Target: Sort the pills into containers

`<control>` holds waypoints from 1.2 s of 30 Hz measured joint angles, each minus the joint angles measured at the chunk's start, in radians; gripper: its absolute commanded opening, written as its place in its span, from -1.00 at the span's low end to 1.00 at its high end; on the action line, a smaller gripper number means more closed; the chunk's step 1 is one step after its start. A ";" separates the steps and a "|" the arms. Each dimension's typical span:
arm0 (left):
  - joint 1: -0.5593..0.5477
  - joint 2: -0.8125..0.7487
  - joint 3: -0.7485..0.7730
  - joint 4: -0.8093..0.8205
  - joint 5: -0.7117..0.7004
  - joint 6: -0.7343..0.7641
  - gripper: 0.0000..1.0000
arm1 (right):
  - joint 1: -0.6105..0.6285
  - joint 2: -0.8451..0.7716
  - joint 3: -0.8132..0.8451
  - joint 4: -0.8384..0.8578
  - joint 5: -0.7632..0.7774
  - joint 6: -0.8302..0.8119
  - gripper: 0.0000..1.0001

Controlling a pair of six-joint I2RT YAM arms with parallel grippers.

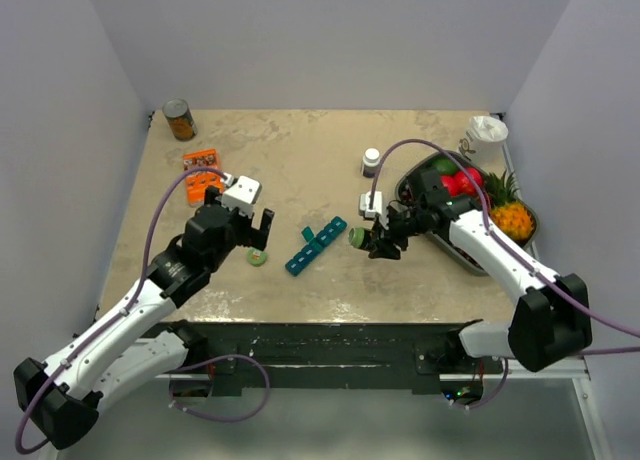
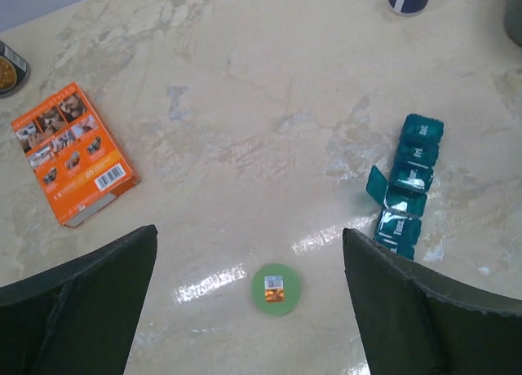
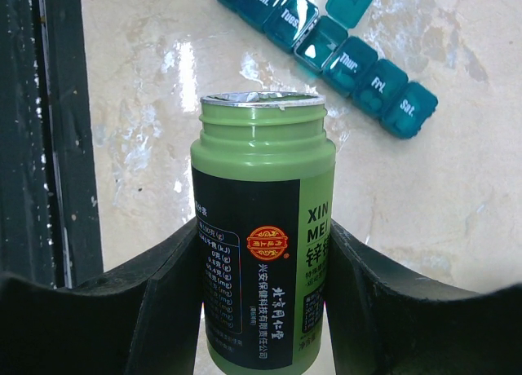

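Observation:
The teal-blue strip of containers (image 1: 316, 245) lies mid-table, one lid standing open; it also shows in the left wrist view (image 2: 409, 187) and the right wrist view (image 3: 326, 41). My right gripper (image 1: 385, 238) is shut on an uncapped green pill bottle (image 3: 261, 253), held tipped with its mouth towards the strip, just right of it. The bottle's green cap (image 2: 276, 289) lies flat on the table left of the strip. My left gripper (image 2: 249, 310) is open and empty above the cap, its fingers either side of it. No loose pills show.
An orange box (image 1: 203, 175) lies at the back left, with a brown tin can (image 1: 179, 119) behind it. A small white bottle (image 1: 371, 161) stands at the back. A grey fruit tray (image 1: 470, 215) with fruit and a white cup (image 1: 487, 132) are at the right.

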 measured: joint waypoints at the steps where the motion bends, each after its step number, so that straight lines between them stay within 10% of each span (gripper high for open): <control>1: 0.003 -0.008 -0.020 0.011 -0.001 0.002 0.99 | 0.017 0.022 0.017 0.000 0.014 0.000 -0.99; 36: 0.080 0.003 -0.085 0.035 -0.037 0.039 0.99 | 0.261 0.546 0.366 -0.067 0.305 0.109 -1.00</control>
